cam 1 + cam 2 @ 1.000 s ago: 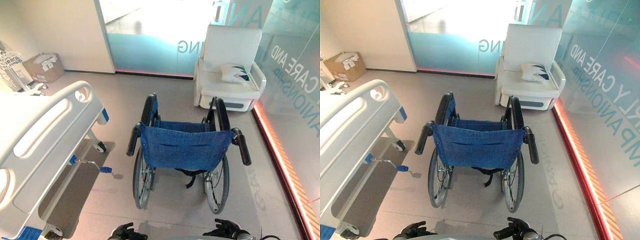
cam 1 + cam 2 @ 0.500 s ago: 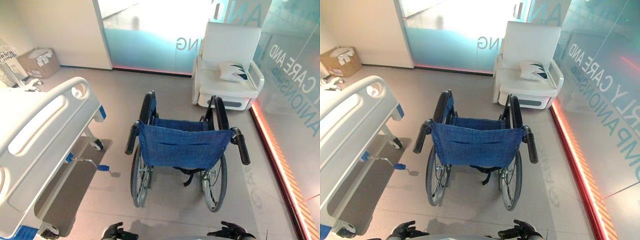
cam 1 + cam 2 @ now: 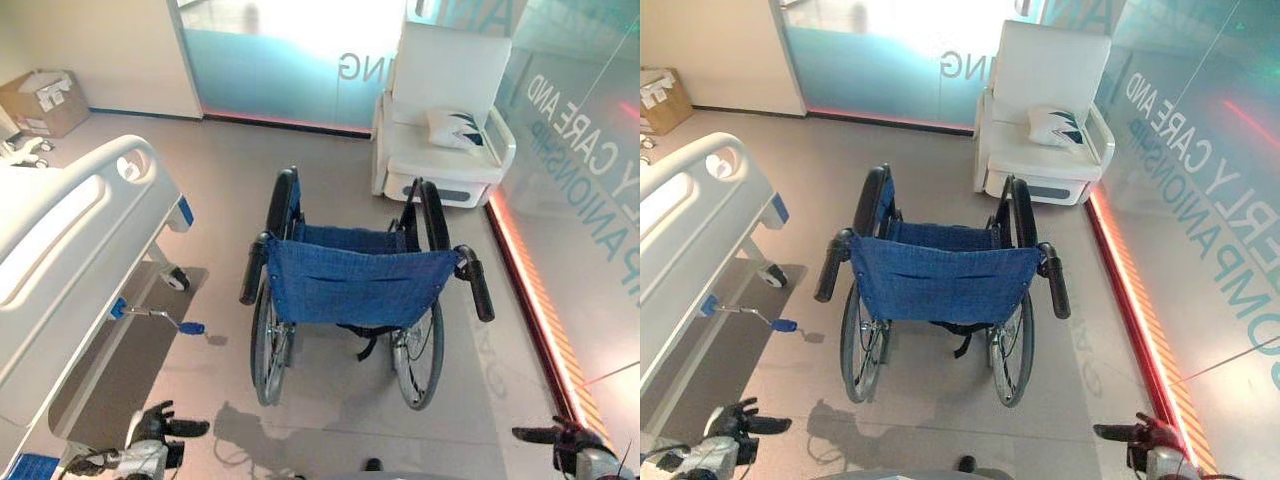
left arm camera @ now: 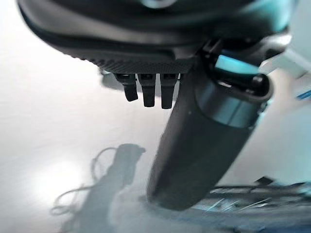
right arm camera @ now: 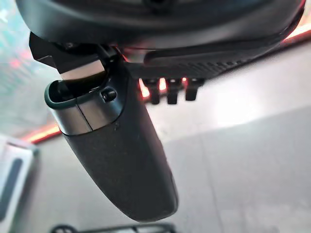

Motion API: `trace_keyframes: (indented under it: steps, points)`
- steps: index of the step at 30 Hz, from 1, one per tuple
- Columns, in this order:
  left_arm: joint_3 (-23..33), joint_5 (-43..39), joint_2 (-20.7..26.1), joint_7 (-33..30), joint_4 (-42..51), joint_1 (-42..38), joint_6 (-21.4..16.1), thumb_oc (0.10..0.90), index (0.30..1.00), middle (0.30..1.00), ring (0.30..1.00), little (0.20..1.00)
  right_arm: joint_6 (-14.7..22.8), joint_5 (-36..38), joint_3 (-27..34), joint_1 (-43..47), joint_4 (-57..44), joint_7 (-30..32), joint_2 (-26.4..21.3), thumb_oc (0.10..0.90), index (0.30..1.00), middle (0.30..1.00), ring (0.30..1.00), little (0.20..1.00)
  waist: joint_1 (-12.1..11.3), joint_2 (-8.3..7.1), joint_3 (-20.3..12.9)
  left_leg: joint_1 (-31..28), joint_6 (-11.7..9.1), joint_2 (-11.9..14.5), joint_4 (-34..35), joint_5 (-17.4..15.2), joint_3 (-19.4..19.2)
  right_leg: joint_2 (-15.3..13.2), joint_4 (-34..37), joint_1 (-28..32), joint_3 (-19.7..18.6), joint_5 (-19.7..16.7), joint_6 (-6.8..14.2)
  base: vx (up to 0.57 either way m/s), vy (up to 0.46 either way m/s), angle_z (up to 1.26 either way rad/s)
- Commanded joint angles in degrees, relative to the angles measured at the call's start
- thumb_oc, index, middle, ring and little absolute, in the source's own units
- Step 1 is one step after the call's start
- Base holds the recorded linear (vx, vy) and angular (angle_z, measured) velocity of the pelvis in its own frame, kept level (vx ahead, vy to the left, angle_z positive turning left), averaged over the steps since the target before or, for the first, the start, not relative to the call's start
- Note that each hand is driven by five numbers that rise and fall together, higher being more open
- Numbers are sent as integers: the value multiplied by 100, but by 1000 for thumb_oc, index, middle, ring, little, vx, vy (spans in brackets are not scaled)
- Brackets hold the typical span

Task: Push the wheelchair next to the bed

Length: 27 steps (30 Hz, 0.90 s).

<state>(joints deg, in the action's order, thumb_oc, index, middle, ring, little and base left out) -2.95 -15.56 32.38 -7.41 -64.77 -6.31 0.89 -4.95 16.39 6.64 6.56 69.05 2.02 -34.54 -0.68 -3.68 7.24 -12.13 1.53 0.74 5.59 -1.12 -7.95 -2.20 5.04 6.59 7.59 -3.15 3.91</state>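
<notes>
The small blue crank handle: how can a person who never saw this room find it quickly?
Start at the white hospital bed on the robot's left. Low on its side facing the blue wheelchair, a thin metal rod ends in the small blue crank handle, the bed's one part jutting over the bare floor.

Probably a care-facility room: a white hospital bed (image 3: 70, 250), a wheelchair (image 3: 350, 290), a white armchair (image 3: 440, 120) and frosted glass walls (image 3: 290, 60).

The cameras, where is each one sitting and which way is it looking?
Left eye view: on the head, looking down at the wheelchair, the bed on the left and the left hand low.
Right eye view: beside it, same scene, right hand low.
Left wrist view: on the left arm, hand above the floor.
Right wrist view: likewise, right hand.
Both eye views share the white armchair.
</notes>
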Motion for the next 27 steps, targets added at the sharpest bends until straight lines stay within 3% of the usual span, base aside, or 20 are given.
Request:
trace_keyframes:
  steps: [1,5,10,11,20,22,27]
  points:
    - [150,-553,583,-285,219,-834,-192,800,900,900,900,900,199,374,148,775,-302,789,-942,800,900,900,900,900,121,181,-37,162,96,-273,-59,-141,-141,57,-163,81,109,-32,170,-5,35,-5]
    - [396,-966,1020,-371,1044,-1023,-142,800,900,900,900,900,354,575,290,936,-1208,1491,-1295,800,900,900,900,900,150,232,-31,209,65,-290,-59,-122,-115,51,-142,59,75,-25,163,-20,42,-2]
    - [725,-836,1339,-741,2438,-980,-81,800,900,900,900,900,190,766,569,844,-3035,2355,-1469,800,900,900,900,900,179,288,30,295,48,-316,-59,-91,-53,43,-138,2,33,-23,158,-53,40,0]
    - [793,-752,1375,-849,2645,-986,-148,800,900,900,900,900,311,771,646,834,-3315,2439,-1466,800,900,900,900,900,185,294,40,302,49,-324,-59,-88,-40,42,-138,2,26,-21,158,-29,31,1]
    - [1256,-777,1590,-1372,4349,-1076,-709,800,900,900,900,900,509,756,891,912,-5506,2437,-1223,800,900,900,900,900,220,296,-17,280,51,-342,-59,-94,-11,14,-90,68,14,-1,151,0,0,0]
    - [1375,-1359,1407,-1055,4912,-1053,-1127,800,900,900,900,900,682,919,898,883,-5954,2210,-1016,800,900,900,900,900,219,280,-53,271,57,-341,-59,-105,-9,6,-74,89,23,8,148,0,0,0]
    - [1528,-2050,702,-415,5994,-749,-1373,800,900,900,900,900,891,1175,953,648,-6661,1709,-425,800,900,900,900,900,198,242,-117,250,74,-320,-59,-132,-23,-17,-59,115,60,22,147,0,0,0]
